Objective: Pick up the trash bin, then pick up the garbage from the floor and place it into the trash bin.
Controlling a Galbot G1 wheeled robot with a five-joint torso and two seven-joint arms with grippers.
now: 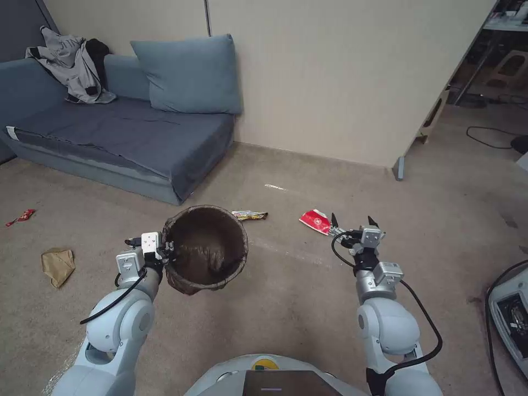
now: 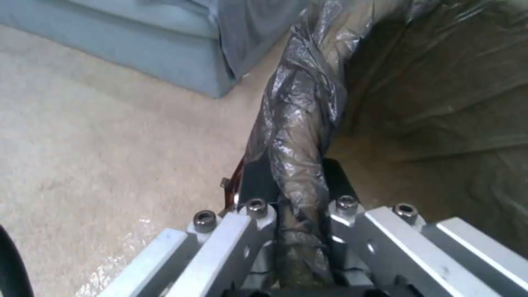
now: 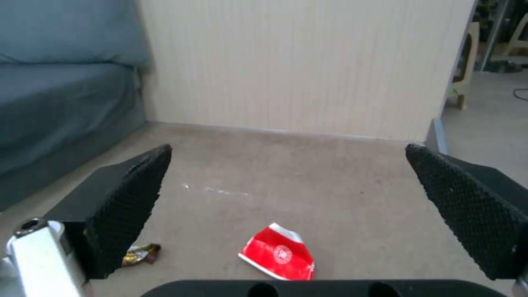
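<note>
Head view: left pincer [image 1: 168, 250] clamps trash bin [image 1: 206, 247] rim; right pincer [image 1: 352, 223] spread beside red packet [image 1: 315, 221].

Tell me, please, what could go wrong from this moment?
The left tool pinches the trash bin at one rim spot, over the wrinkled bag; it might slip or tilt. The open right tool hangs near the red packet, which lies flat on the carpet and may be hard to pinch.
</note>
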